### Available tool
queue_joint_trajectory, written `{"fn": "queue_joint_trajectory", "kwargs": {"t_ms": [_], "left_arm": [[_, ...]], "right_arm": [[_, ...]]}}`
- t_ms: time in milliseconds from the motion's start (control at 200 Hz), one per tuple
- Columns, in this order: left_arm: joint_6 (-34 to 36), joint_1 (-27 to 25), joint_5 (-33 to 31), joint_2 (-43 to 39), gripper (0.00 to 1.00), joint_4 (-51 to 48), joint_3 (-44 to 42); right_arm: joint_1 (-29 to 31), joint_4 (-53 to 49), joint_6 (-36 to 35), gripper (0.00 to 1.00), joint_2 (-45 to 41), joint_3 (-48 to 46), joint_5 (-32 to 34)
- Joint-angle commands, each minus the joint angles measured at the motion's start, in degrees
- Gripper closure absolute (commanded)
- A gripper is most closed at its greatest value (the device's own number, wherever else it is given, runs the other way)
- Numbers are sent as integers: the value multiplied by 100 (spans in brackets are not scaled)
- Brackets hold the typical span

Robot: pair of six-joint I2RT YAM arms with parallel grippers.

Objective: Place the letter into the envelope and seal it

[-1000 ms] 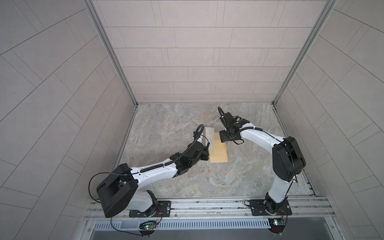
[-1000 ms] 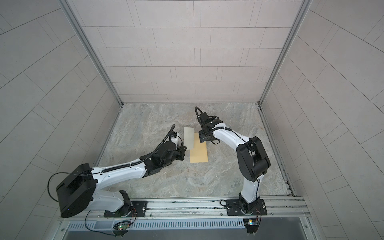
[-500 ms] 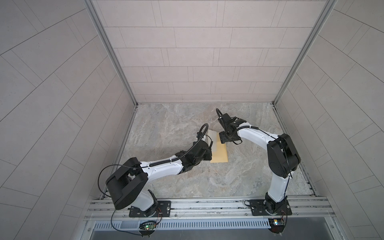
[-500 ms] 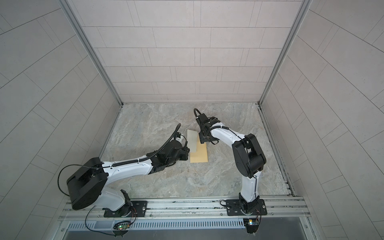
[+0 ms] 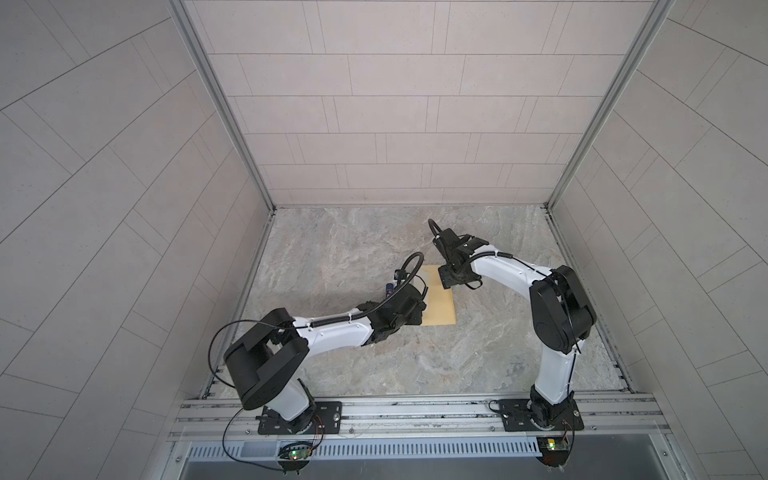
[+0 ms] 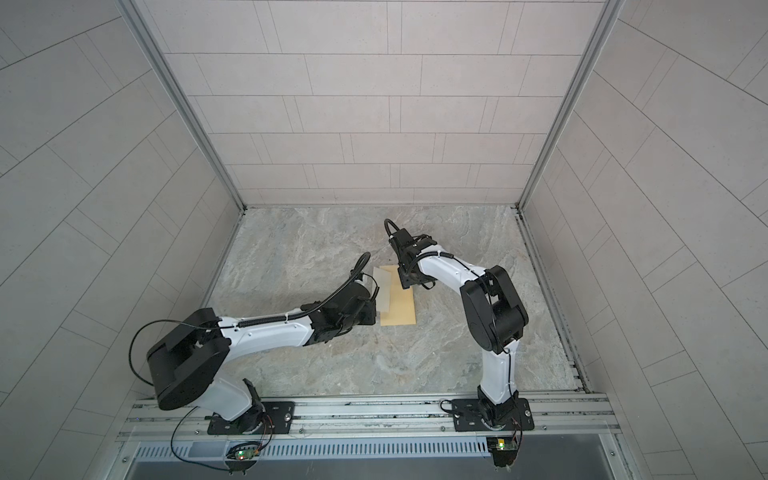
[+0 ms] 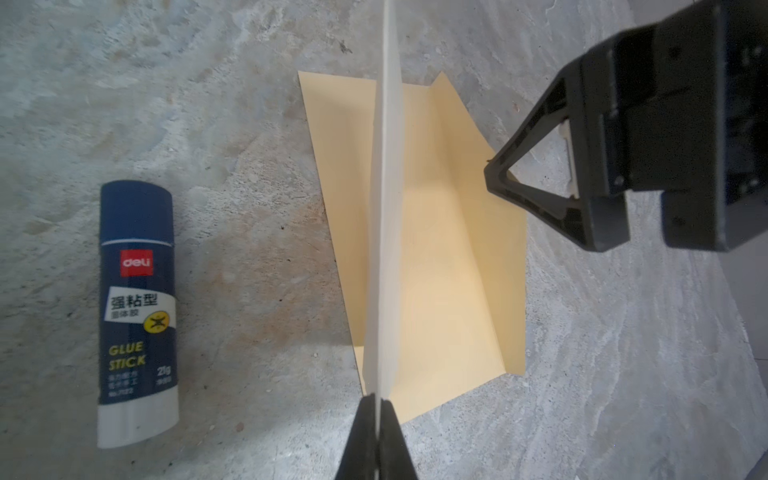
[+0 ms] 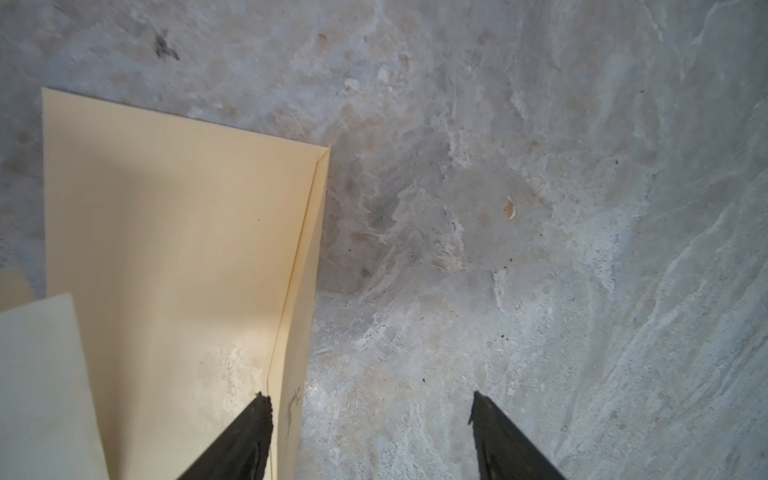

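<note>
The yellow-tan envelope lies flat on the table between the two arms. My left gripper is shut on the cream letter, which stands on edge over the envelope. In a top view the letter hangs over the envelope's left side. My right gripper is open at the envelope's far end. One of its fingertips is over the envelope beside a fold line, and the other is over bare table. A corner of the letter shows in the right wrist view.
A blue and white glue stick lies on the marble table just left of the envelope. Tiled walls close in the back and both sides. A metal rail runs along the front.
My left arm has moved a little and kept the letter over the envelope's left side. My right gripper has stayed open at the envelope's far end.
</note>
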Motion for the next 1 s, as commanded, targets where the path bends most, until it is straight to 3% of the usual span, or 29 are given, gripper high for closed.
{"fn": "queue_joint_trajectory", "kwargs": {"t_ms": [0, 996], "left_arm": [[79, -51, -217, 75, 100, -303, 155], [167, -165, -426, 152, 100, -540, 330]], "right_arm": [[38, -225, -77, 25, 60, 118, 289], [36, -617, -286, 25, 538, 199, 866]]}}
